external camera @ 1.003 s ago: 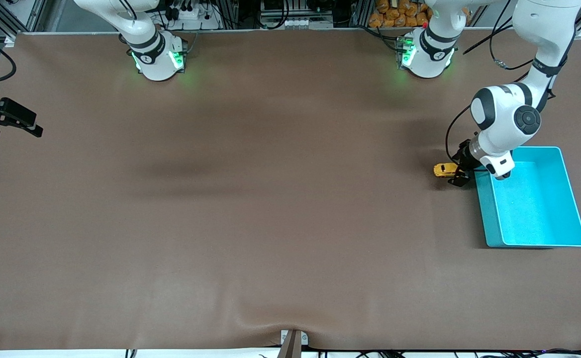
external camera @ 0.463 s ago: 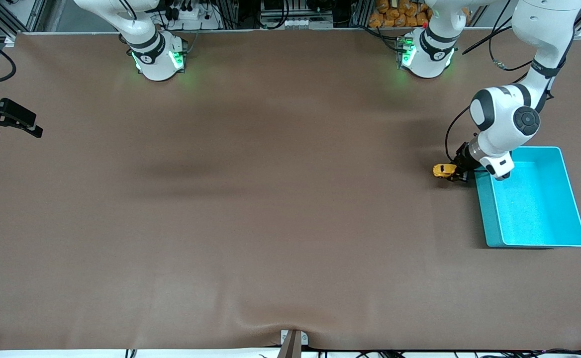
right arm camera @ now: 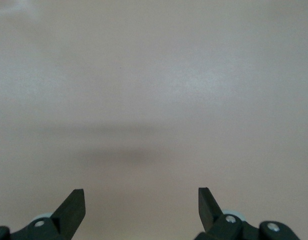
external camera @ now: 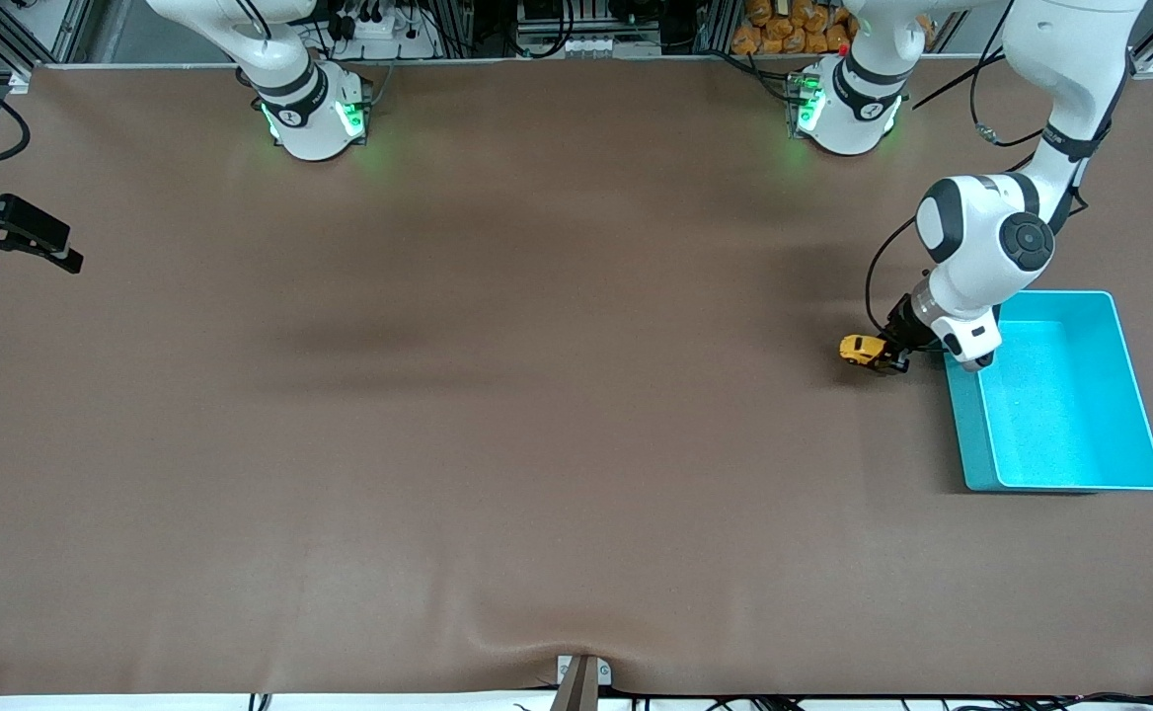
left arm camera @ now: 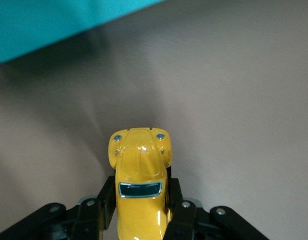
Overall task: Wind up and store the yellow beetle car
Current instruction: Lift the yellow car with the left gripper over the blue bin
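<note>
- The left gripper [external camera: 889,355] is clenched on the yellow beetle car [external camera: 863,350], its black fingers [left arm camera: 104,200] pressed against both flanks of the toy's rear half.
- The car sits low at the brown table mat [external camera: 537,444], just beside the turquoise bin [external camera: 971,434] near the left arm's end of the table; whether its wheels touch the mat cannot be told.
- The toy is glossy yellow-orange with a rounded, humped body, a dark window framed in pale trim, and two small round lamps on the end that points away from the gripper.
- The left wrist view shows the grip, the window and the lamps close up, plus only a corner of the bin [left arm camera: 53,25]; the front view shows the car as a small yellow spot, with the gripper between it and the bin.
- The right gripper [external camera: 38,242] waits over the mat's edge at the right arm's end, its fingers [right arm camera: 71,207] spread wide with nothing between them; the right wrist view shows only bare mat below.
</note>
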You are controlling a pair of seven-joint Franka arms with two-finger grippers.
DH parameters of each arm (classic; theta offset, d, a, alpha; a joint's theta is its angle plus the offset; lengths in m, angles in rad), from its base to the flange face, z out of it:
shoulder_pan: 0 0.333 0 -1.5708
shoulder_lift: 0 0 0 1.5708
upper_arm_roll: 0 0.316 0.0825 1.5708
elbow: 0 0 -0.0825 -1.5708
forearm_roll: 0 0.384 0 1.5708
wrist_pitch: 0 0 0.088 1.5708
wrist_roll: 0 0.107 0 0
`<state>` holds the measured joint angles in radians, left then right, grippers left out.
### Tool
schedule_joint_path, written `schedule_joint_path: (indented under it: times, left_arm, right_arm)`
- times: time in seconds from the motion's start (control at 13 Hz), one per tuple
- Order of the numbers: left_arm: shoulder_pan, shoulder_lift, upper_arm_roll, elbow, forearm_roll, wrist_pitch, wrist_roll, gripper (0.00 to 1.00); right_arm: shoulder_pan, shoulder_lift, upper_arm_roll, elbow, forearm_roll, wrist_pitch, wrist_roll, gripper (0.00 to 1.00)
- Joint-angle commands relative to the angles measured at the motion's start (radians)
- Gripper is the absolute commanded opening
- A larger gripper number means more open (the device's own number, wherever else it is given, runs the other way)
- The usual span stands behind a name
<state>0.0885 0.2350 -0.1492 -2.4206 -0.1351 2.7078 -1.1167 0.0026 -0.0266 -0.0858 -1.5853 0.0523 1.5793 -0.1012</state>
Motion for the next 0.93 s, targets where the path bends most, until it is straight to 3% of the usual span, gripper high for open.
schedule_joint_path:
  times: [0.0,0.15,0.31,0.62,0.85]
  left_arm:
    - [-0.004,-0.072,-0.01,0.133,-0.02,-0.245,-0.008,0.0]
    - [0.0,-0.065,-0.01,0.291,-0.009,-0.449,0.004,0.0]
    - [0.013,-0.057,-0.004,0.4,-0.006,-0.572,0.053,0.0]
    - [0.083,-0.054,0.014,0.434,0.014,-0.599,0.335,0.0]
    - [0.169,0.01,0.013,0.507,0.083,-0.599,0.544,0.0]
  right_arm:
    - [-0.001,0.014,0.0,0.03,-0.014,-0.018,0.017,1.0]
    - [-0.001,0.014,0.0,0.03,-0.014,-0.018,0.015,1.0]
    - [-0.003,0.016,0.0,0.03,-0.014,-0.018,0.015,1.0]
    - [-0.003,0.016,-0.002,0.03,-0.014,-0.018,0.015,1.0]
    - [-0.003,0.023,-0.002,0.03,-0.014,-0.016,0.014,1.0]
